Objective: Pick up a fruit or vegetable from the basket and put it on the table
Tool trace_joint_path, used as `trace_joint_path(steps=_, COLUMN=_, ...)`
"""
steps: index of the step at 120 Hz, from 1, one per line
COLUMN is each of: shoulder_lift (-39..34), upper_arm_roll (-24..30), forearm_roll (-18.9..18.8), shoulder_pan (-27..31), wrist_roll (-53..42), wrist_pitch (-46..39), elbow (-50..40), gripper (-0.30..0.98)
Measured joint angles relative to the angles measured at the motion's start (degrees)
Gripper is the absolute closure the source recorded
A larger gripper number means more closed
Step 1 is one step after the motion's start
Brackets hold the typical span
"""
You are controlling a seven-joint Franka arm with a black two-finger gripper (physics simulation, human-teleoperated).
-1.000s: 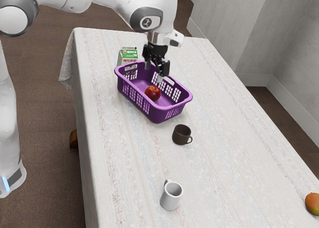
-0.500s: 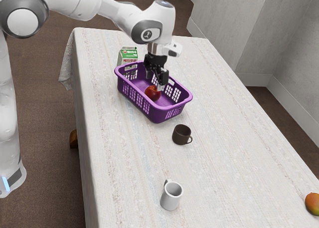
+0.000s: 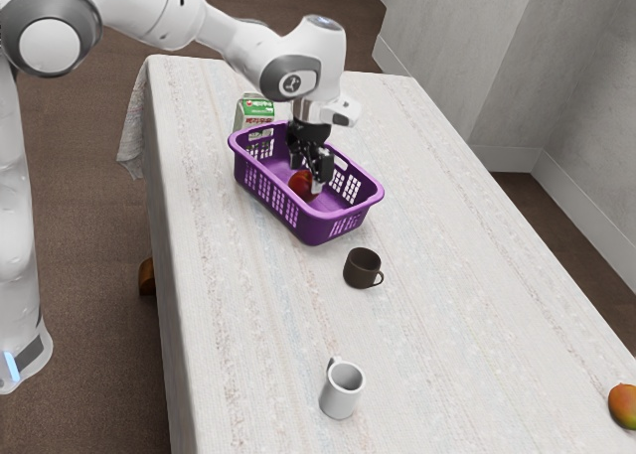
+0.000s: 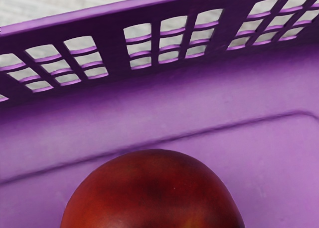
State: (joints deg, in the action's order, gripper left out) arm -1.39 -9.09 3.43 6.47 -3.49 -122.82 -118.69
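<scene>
Upper centre in the exterior view, the end effector point(image 3: 307, 176), fingers spread, partly hides the apple point(image 3: 299, 189) in the purple basket point(image 3: 316, 227), contact unclear; the wrist view's lower edge crops the apple.

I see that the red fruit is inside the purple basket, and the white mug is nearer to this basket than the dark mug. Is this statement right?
Not fully: the exterior view shows the dark mug nearer to the purple basket than the white mug. The red fruit is inside the basket, as you say.
</scene>
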Motion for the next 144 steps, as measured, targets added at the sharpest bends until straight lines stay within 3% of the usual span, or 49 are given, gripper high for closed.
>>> trace_joint_path(steps=86, shoulder_lift=0.95, upper_arm_roll=-0.14, forearm_roll=1.19, shoulder_pan=-0.31, wrist_roll=-0.95, wrist_pitch=-3.29, elbow=-2.52, gripper=0.02)
trace_joint_path(steps=102, shoulder_lift=0.70, upper_arm_roll=-1.14, forearm_roll=1.70, shoulder_pan=-1.33, wrist_roll=-1.03, wrist_pitch=-3.97, elbow=-4.17, gripper=0.13)
trace_joint_path(steps=116, shoulder_lift=0.18, upper_arm_roll=-1.67, forearm_roll=1.95, shoulder_pan=-1.64, wrist_roll=-0.94, wrist_pitch=-5.05, elbow=-4.91, gripper=0.33)
trace_joint_path(steps=144, shoulder_lift=-0.20, upper_arm_roll=-1.86, forearm_roll=0.98, shoulder_pan=-0.30, wrist_roll=0.44, wrist_pitch=-7.12, elbow=-4.90, gripper=0.38)
